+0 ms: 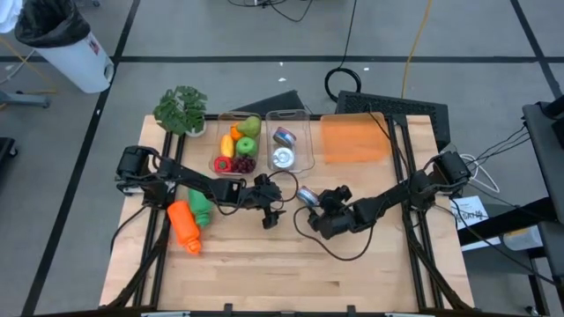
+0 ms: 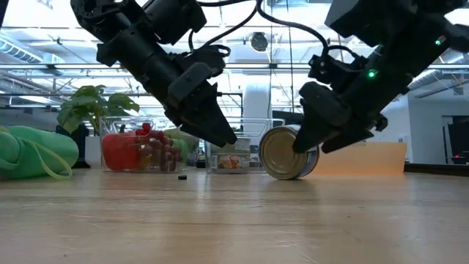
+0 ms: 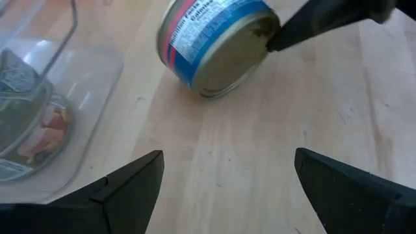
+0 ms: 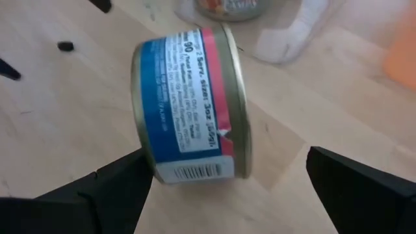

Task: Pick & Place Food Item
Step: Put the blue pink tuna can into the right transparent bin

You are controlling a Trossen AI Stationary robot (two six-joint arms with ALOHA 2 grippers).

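At desk centre, tuna can on its side, just before clear container; our right gripper spread around it, ungrasped; left gripper released nearby. Next we close, lift.

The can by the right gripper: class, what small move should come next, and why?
Probably ease the right gripper forward around the can and close. The can lies on its side on the table, outside the bin, and the open fingers flank it without gripping. The left gripper waits open nearby.
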